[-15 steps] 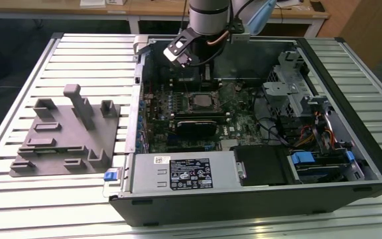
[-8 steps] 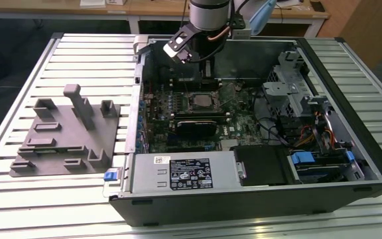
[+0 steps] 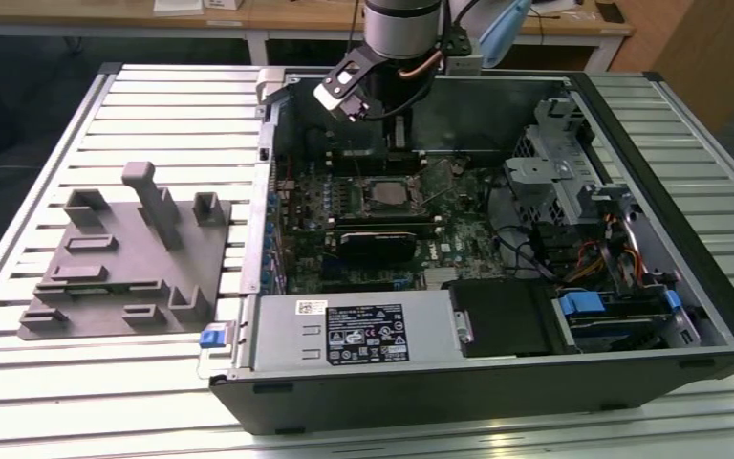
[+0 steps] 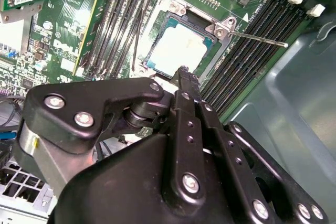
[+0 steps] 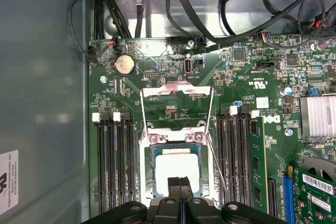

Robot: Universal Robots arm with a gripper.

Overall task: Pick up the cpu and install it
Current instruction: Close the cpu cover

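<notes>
Cpu: the small, flat, square chip with the pale silver-grey metal top [image 5: 175,167] is lying inside the dark square socket frame [image 5: 206,179] on the green motherboard [image 5: 157,72], seated flat as far as can be judged.
Socket: the shiny hinged retention plate [image 5: 177,95] is being held open, tilted away from the chip, and the thin wire lever [image 4: 257,38] is standing unlatched beside the frame.
Step in hand: the placing of the chip is judged to be done, while the clamping of plate and lever is not yet done.
What the work calls for: a narrow, careful push on plate and lever is being called for, with the black memory slots [image 5: 113,156] on both sides being kept clear.
Gripper: the black two-finger gripper [image 5: 180,183] is being held with its fingers pressed together, nothing pinched between them.
Arm pose: the wrist is being held pointing downward into the open dark computer case [image 3: 673,143], the fingertips poised over the chip's near edge, apparently clear of it.
Surroundings: the large grey plastic tray with upright blocks [image 3: 112,277] is lying outside the case, towards the exterior view's left.
</notes>
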